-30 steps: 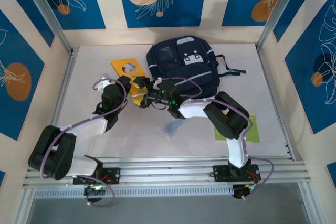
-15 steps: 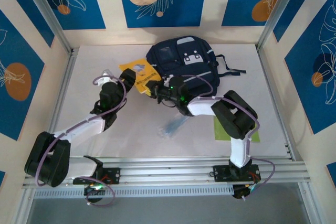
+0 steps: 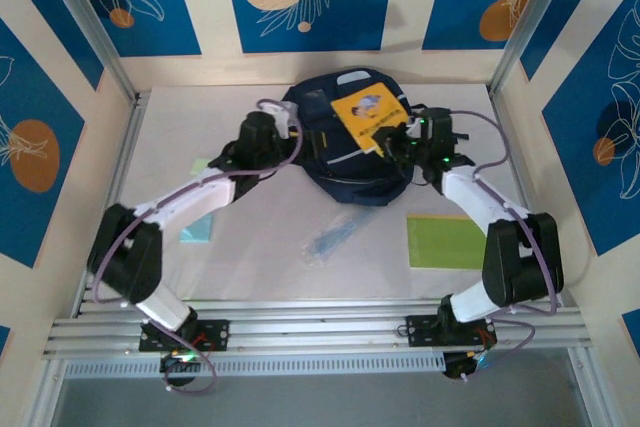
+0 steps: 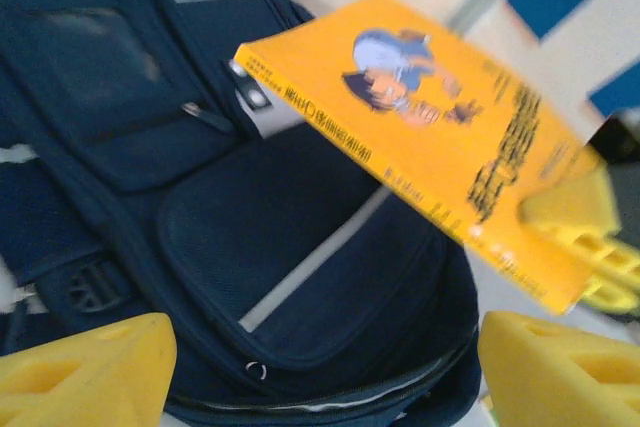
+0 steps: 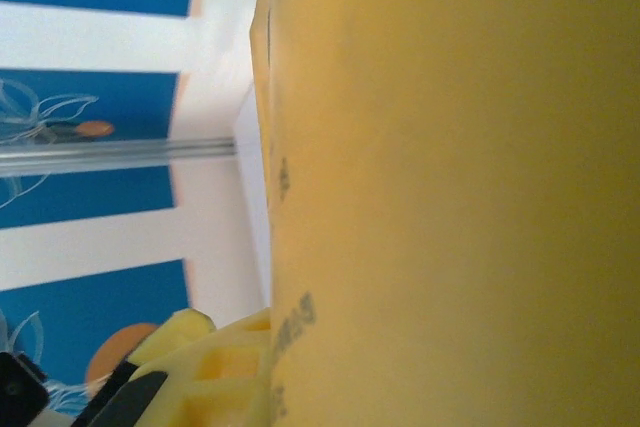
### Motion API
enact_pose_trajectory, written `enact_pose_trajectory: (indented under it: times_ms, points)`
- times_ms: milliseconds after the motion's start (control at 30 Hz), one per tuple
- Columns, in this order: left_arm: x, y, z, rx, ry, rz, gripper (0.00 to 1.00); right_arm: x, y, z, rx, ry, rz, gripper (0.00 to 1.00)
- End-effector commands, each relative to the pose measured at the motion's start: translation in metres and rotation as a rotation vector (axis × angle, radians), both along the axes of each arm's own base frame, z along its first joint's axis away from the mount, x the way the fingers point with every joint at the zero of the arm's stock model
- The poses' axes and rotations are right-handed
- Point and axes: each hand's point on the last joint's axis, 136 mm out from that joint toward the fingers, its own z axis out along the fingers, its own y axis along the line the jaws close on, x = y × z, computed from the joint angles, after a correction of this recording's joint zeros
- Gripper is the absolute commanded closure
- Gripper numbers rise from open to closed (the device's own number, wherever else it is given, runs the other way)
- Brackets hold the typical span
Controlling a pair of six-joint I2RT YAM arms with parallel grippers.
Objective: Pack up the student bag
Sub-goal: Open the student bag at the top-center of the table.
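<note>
Student bag (image 3: 345, 175) lies flat at far centre of counter (image 3: 260, 237): soft, floppy fabric, prob. sags if lifted, so take it by a strap or zip edge. Front pockets look zipped; contents not visible. Stiff, thin yellow book (image 3: 368, 117) hangs tilted over the bag, right gripper (image 3: 393, 142) pinching its corner. Left gripper (image 3: 298, 137) is wide open and empty, by the bag's left side.
</note>
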Motion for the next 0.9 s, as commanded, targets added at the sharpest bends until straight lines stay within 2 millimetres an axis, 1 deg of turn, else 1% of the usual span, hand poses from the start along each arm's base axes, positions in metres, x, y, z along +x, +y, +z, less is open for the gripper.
enact_pose_trajectory:
  times_ms: [0,100,200,267,333,467,533,633,700,800,867]
  points:
    - [-0.009,-0.03,-0.033,0.193,0.027,-0.203,0.22,-0.022,-0.028,0.01,-0.104,-0.011,0.074,1.0]
    - [-0.001,-0.057,-0.052,0.294,0.042,-0.294,0.21,-0.029,-0.066,0.007,-0.107,0.004,0.005,1.0]
    - [0.007,-0.081,-0.07,0.401,0.022,-0.355,0.2,-0.037,-0.097,0.007,-0.097,0.008,-0.065,1.0]
    - [0.013,-0.094,-0.084,0.464,0.009,-0.379,0.19,-0.041,-0.11,0.006,-0.091,0.001,-0.105,1.0]
    - [0.02,-0.103,-0.099,0.516,0.012,-0.399,0.18,-0.044,-0.119,0.005,-0.085,-0.008,-0.138,1.0]
    - [0.03,-0.114,-0.124,0.596,0.03,-0.443,0.15,-0.048,-0.127,0.005,-0.054,-0.023,-0.164,1.0]
    - [0.035,-0.113,-0.137,0.648,0.048,-0.457,0.13,-0.049,-0.129,0.006,-0.046,-0.026,-0.169,1.0]
    - [0.043,-0.102,-0.161,0.772,0.093,-0.451,0.1,-0.051,-0.132,0.009,-0.044,-0.035,-0.174,1.0]
    - [0.043,-0.094,-0.18,0.844,0.124,-0.466,0.08,-0.051,-0.134,0.011,-0.047,-0.041,-0.182,1.0]
    - [0.043,-0.076,-0.21,0.959,0.184,-0.459,0.03,-0.052,-0.136,0.013,-0.05,-0.048,-0.192,1.0]
    - [0.037,-0.066,-0.23,1.001,0.242,-0.469,0.04,-0.051,-0.136,0.014,-0.048,-0.051,-0.195,1.0]
